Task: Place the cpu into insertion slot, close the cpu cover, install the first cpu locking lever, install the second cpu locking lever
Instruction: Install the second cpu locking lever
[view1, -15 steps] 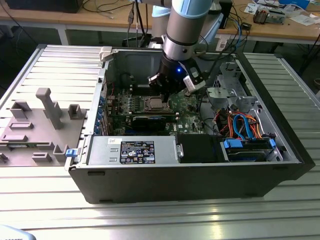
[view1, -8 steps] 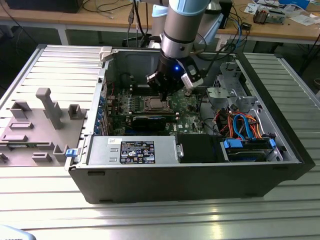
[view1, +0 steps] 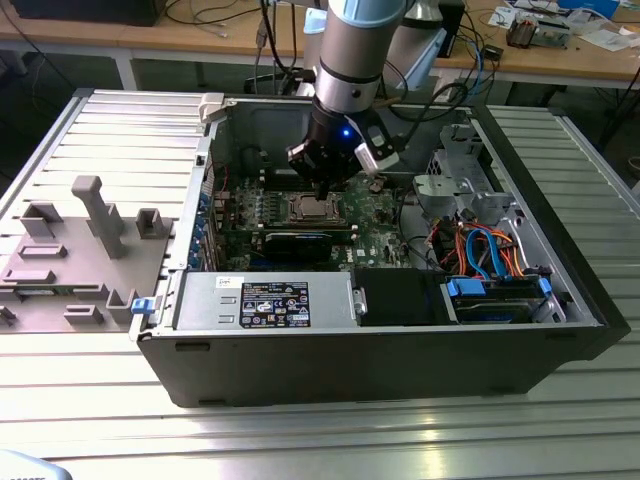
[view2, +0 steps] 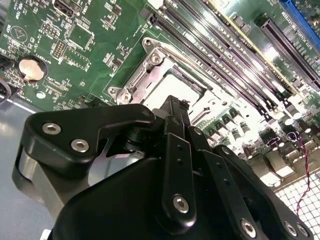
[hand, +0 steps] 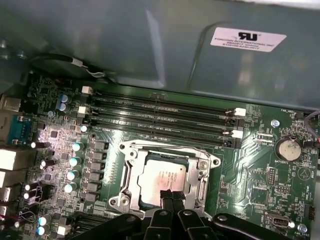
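The cpu (hand: 159, 177), a pale silvery square chip, lies flat in the insertion slot (hand: 123, 200) in the middle of the green motherboard (hand: 260, 185). The thin silvery cpu cover (hand: 165, 155) frames the chip; I cannot tell whether it is latched. My gripper (hand: 172, 196) is shut, its two black fingertips pressed together with nothing between them, right over one edge of the cpu. In the second wrist view the gripper (view2: 175, 106) hangs just above the cpu (view2: 172, 82). The exterior view puts the gripper (view1: 322, 190) inside the open computer case, directly over the cpu (view1: 308, 208).
Long black memory slots (hand: 160, 115) run beside the socket, and a coin battery (hand: 288, 148) sits nearby. The case's grey wall (hand: 150, 45) rises behind the board. A power supply (view1: 270, 300) and drive cables (view1: 480, 250) crowd the case front. A grey fixture tray (view1: 80, 250) lies at the exterior view's left.
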